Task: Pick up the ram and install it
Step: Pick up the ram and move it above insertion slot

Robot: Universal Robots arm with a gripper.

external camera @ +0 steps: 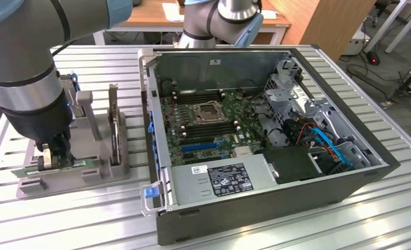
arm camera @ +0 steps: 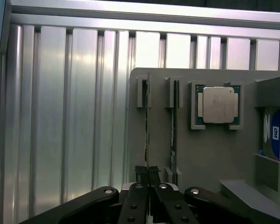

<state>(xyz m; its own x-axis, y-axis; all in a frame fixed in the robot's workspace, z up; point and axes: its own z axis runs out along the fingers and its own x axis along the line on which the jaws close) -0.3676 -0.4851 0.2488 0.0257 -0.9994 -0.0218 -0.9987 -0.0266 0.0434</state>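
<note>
The ram (external camera: 82, 164) is a thin green stick held just above its slot in the grey holder (external camera: 87, 179) at the exterior view's left. My gripper (external camera: 55, 160) reaches straight down onto its middle. In the wrist view the ram (arm camera: 147, 121) appears edge-on as a thin line, and the gripper (arm camera: 148, 179) is shut on its near end, the black fingertips pressed together around the board. The ram has been lifted out of the holder's slot. The open computer case (external camera: 372, 174) lies to the right with its motherboard (external camera: 191, 136) exposed.
A second thin board (arm camera: 174, 116) stands in the neighbouring slot. The holder also carries a silver processor chip (arm camera: 218, 105), a hard drive (arm camera: 276, 140) and a dark upright card (external camera: 113, 122). The motherboard's processor socket (external camera: 209, 112) lies between long memory slots. Everything rests on a ribbed aluminium table (external camera: 275, 234).
</note>
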